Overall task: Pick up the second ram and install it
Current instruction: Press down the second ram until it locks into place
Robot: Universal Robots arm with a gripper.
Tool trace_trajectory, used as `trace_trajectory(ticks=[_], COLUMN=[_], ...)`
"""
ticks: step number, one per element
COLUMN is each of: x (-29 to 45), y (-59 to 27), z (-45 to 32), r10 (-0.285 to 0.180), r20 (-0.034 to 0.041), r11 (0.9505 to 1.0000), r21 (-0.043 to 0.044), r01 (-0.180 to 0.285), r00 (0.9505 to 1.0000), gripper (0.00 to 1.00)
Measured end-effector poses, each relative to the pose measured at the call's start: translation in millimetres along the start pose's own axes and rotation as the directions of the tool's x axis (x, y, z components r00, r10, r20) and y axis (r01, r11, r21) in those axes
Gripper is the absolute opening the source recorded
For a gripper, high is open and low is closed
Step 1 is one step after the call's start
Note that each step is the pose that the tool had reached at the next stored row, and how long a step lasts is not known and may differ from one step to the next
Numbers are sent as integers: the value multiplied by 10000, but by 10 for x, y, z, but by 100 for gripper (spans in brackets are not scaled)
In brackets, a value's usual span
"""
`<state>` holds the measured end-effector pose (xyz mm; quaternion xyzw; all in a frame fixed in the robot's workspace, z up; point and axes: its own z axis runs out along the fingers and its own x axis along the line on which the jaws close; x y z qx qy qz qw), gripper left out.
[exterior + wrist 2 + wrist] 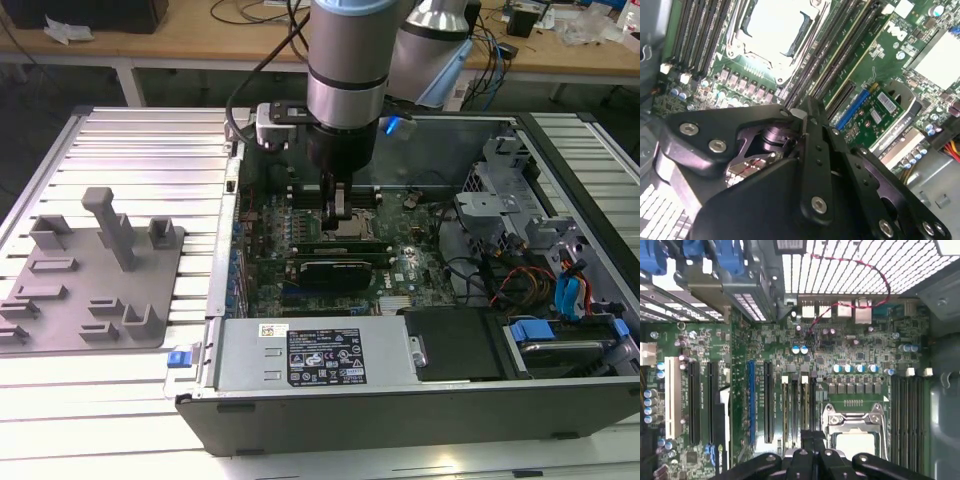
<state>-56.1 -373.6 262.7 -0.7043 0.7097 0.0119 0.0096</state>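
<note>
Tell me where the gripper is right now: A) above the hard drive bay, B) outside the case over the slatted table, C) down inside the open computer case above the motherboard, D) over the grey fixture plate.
C: in the exterior view the gripper reaches down into the open computer case, just above the motherboard near the CPU socket.
</note>
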Motion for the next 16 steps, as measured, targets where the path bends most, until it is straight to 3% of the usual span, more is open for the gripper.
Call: trace_trajectory(ticks=[3,6,9,16], x=[0,-1,-2,-2], y=[-16,-140,-335,-336], z=[-3,-2,-3,-2], r10=[-1,0,-2,1], r20=[-4,-2,-3,-2], r11=[10000,10000,10000,10000], r21=[-4,-1,-2,-2], r01=[1,0,2,-1], r00=[10000,10000,10000,10000], gripper=[8,8,8,8])
